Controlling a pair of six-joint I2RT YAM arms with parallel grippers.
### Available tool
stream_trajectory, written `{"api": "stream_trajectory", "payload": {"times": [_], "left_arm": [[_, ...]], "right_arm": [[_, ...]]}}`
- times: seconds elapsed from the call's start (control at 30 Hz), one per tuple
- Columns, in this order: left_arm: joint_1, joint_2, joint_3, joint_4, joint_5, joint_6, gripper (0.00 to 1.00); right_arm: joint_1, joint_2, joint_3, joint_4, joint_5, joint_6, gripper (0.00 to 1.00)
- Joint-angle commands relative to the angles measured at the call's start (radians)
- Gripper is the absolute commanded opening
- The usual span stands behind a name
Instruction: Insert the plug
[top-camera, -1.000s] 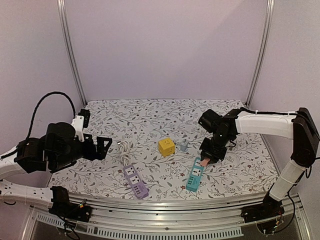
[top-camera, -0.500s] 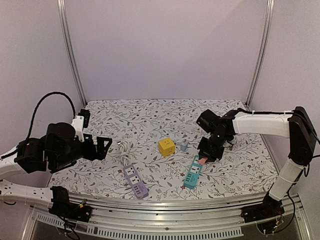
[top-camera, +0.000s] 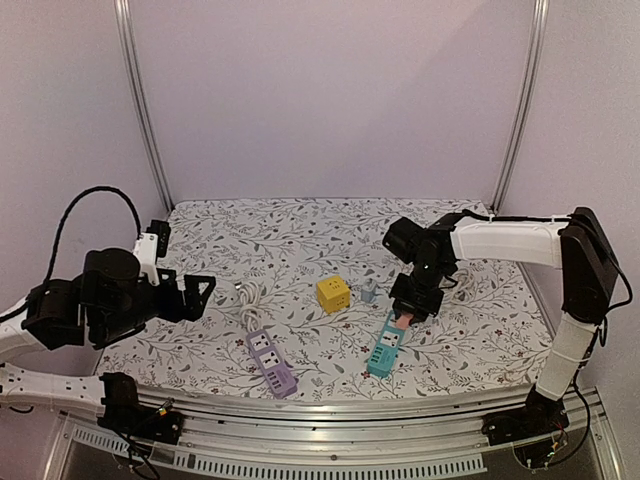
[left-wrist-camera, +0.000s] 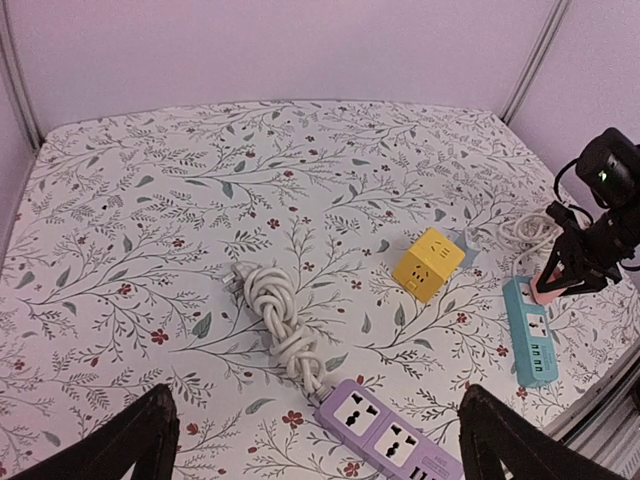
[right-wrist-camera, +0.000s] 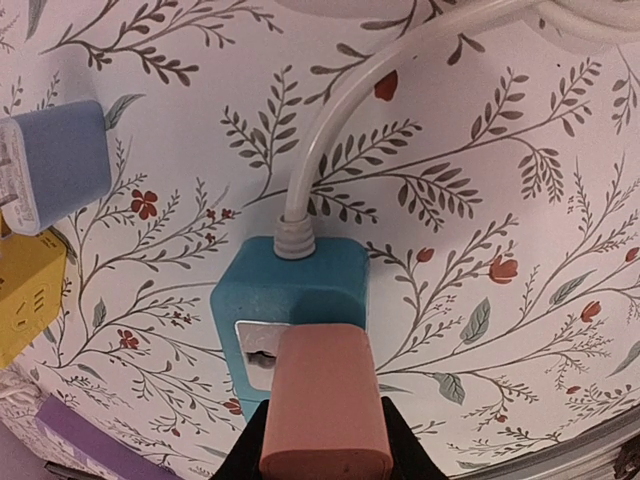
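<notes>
The right fingers (right-wrist-camera: 402, 447) clench the pink plug (right-wrist-camera: 325, 415) over the teal power strip (right-wrist-camera: 300, 285) — the left fingers (left-wrist-camera: 130, 440) gape empty, well apart.

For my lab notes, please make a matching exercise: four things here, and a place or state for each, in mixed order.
1 pink plug
2 yellow cube
3 purple strip
4 left pincer

a open, empty
b joined to the knotted white cable
c beside the blue adapter
d in the right pincer, at the teal strip

Pairs: 1-d, 2-c, 3-b, 4-a
</notes>
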Motion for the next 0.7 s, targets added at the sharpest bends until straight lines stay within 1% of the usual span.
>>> {"api": "stream_trajectory", "payload": {"times": [0.0,0.23,0.43,0.53,0.67], "left_arm": [[0.012,0.0,0.015,-0.057,-0.007,0.014,0.98],[0.012,0.097,0.064,-0.044,0.026,0.04,0.98],[0.012,0.201,0.124,-0.022,0.035,0.053,0.98],[0.012,0.253,0.159,-0.027,0.043,0.056,0.98],[0.012,0.298,0.187,-0.027,0.061,0.048,0.99]], "right_arm": [[0.01,0.109,-0.058,-0.037,0.028,0.041,0.0],[0.03,0.156,-0.099,-0.016,0.03,0.054,0.0],[0.044,0.165,-0.227,0.135,-0.04,0.073,0.0],[0.046,0.181,-0.251,0.155,-0.051,0.075,0.0],[0.046,0.149,-0.307,0.256,-0.094,0.071,0.0]]}}
